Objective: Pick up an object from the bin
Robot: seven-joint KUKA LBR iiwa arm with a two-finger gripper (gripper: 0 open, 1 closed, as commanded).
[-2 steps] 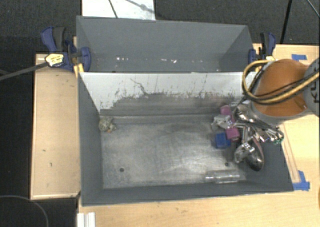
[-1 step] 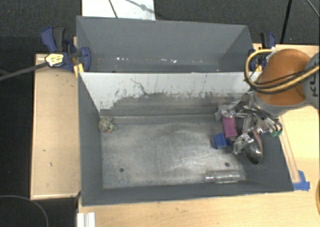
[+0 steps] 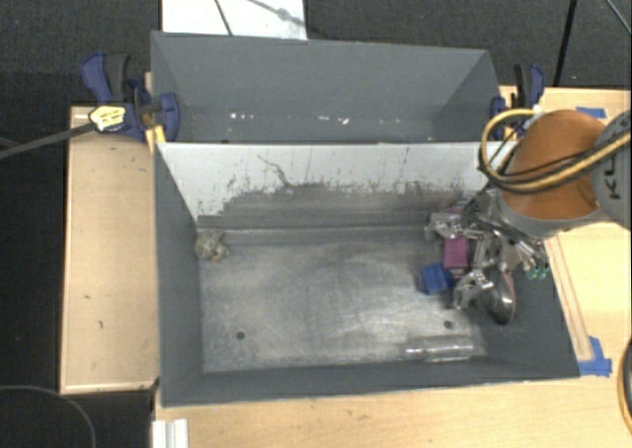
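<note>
1. A grey metal bin (image 3: 316, 91) is seen from above. A robot arm (image 3: 553, 180) with an orange cover at its wrist reaches in from the right. Its gripper (image 3: 474, 276) sits low over the right end of the bin floor, close to the right wall.
2. Whether the gripper is apart, together or clamped on anything cannot be told, because its metal parts overlap what lies beneath.
3. Two things lie nearest to it. A small purple block (image 3: 455, 253) is against or just beside the gripper's left side. A small blue piece (image 3: 432, 281) lies just beside the block, a little toward the front. Which of the two is the one to pick cannot be told.
4. A clear item (image 3: 439, 347) lies near the front wall, and a small grey lump (image 3: 209, 248) lies at the back left, well apart from the gripper.
5. Risk: the block and the blue piece lie close together, so a closing grip may catch both at once. It may also knock one aside and close on nothing.
6. Risk: the gripper is near the right wall and the floor, so going lower or further right may scrape metal or wedge a thing against the wall.
7. Risk: both things are small, so a hold on only an edge would probably slip on the lift and drop the thing back.
</note>
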